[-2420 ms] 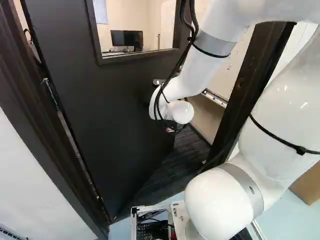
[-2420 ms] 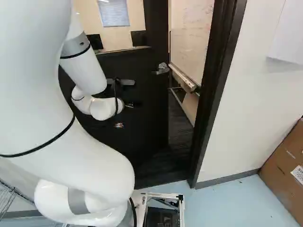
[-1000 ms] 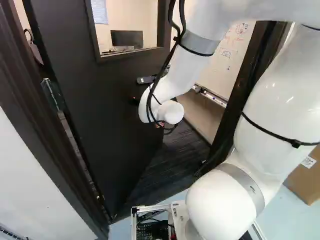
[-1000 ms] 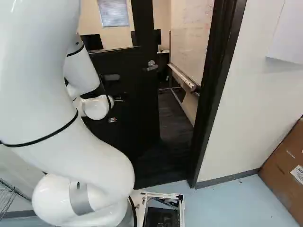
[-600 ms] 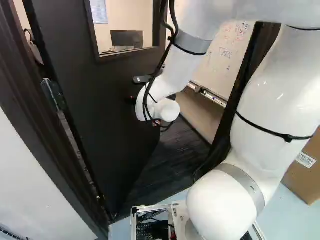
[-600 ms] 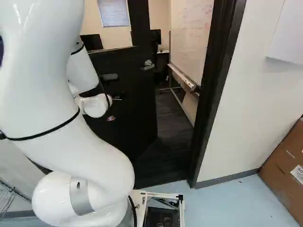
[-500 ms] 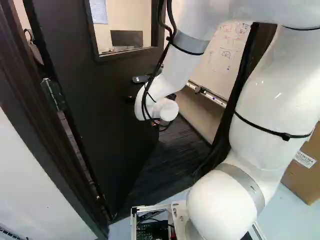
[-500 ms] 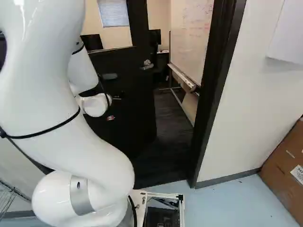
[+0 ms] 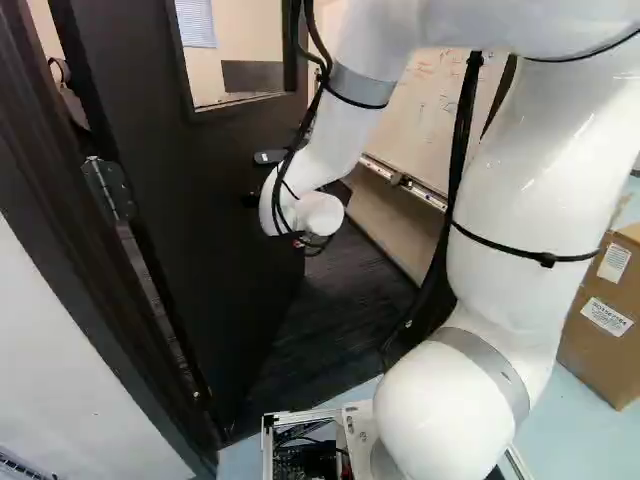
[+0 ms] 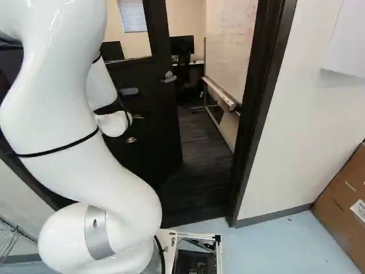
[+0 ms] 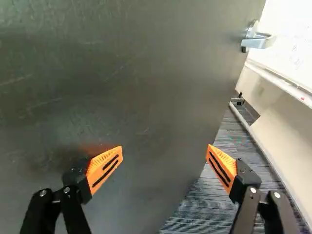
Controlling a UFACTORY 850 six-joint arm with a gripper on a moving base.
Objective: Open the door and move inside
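The dark door (image 9: 190,230) stands ajar, swung inward on its hinge side at the left of the left base view. Its silver lever handle (image 10: 169,77) shows near its free edge. My gripper (image 10: 132,140) is mostly hidden behind the white wrist, low in front of the door face. The wrist view has my gripper (image 11: 163,151) open with nothing between its orange pads. One finger is close to the door face, with an orange tint on the surface beside it; contact cannot be told. The other finger is beyond the free edge, and the handle (image 11: 258,41) is ahead on that side.
The doorway's right post (image 10: 259,108) stands right of the opening. Past it, dark carpet (image 10: 202,154) leads beside a whiteboard (image 10: 230,43) with a tray. Monitors and a chair are farther inside. Cardboard boxes (image 10: 345,205) stand by the right wall.
The door has swung farther into the room, widening the opening. My arm has reached forward and leftward along with it. The door frame has not shifted, so the base has stayed in place.
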